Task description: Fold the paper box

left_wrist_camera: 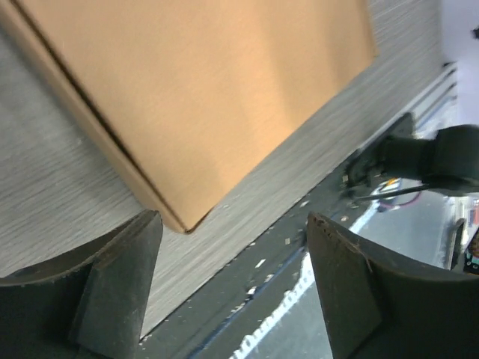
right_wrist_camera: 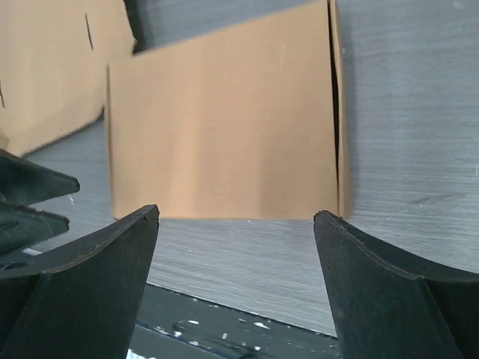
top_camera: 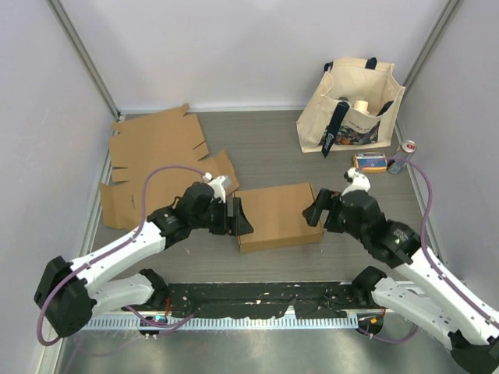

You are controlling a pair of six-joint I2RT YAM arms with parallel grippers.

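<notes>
1. The left claw [top_camera: 238, 216] is spread wide at the left end of the box [top_camera: 277, 215] and holds nothing. Its wrist view shows the box's near corner just ahead of the fingertips; whether anything touches, I cannot tell.
2. The right claw [top_camera: 313, 209] is also wide open and empty, facing the right end of the box. In its wrist view the box's side fills the gap ahead of the fingers and sits apart from them.
3. The box lies flat on the table [top_camera: 265, 148] between the two claws. It is plain brown cardboard with its top panel down, and a seam or flap edge runs along its right end.
4. Behind and to the left of the box lie unfolded cardboard sheets [top_camera: 156, 144]. Behind and to the right of it stands a cloth bag [top_camera: 351, 101], with a can [top_camera: 403, 157] beside that.
5. Handling, as I judge it: the box is light, with panels that are stiff but bend readily at the creases, and corners that would crush under a hard squeeze. On this smooth table it will likely slide when pushed from one end — so one claw should brace it while the other works.
6. Where to hold: pinch a thin flap or wall edge close to its crease, with the fingers across the thickness of the cardboard — the whole body looks too broad for either claw to span.
</notes>
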